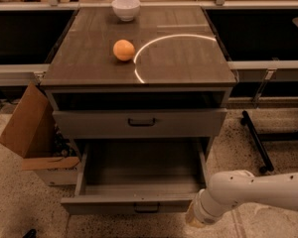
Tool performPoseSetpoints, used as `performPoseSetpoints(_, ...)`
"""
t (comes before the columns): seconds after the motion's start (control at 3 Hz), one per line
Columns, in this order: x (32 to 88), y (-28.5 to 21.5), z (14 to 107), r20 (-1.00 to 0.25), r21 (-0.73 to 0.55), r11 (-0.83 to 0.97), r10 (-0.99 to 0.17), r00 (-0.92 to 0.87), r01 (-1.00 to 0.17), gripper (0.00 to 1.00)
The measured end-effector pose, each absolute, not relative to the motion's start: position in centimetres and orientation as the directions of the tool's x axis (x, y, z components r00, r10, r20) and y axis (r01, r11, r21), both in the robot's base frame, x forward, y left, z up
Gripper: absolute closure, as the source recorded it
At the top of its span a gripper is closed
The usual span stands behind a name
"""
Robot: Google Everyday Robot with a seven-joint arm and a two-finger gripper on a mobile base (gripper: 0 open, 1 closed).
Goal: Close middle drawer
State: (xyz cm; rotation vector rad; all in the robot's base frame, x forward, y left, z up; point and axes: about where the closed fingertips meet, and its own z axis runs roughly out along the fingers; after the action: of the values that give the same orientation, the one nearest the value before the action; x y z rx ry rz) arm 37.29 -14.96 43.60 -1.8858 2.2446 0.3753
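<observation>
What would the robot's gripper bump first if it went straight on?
Probably the front of the middle drawer, at its right end. The gripper sits low beside it; depth is unclear.

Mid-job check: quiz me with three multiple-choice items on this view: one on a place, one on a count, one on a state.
1. Where is the gripper? A top left; B bottom right, by the right end of the middle drawer front; C top centre.
2. How many things lie on the cabinet top? A one; B two; C four.
3. The middle drawer is: A pulled out; B shut; C removed.
Answers: 1 B, it sits low at that corner. 2 B, a bowl and an orange. 3 A, its box juts forward.
</observation>
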Motion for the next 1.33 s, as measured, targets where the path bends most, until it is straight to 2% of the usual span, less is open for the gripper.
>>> performPoseSetpoints(1.33,44.5,-17.5,39.1,-0.333,-0.037,0.239,-0.918,-0.213,-0.97,1.0)
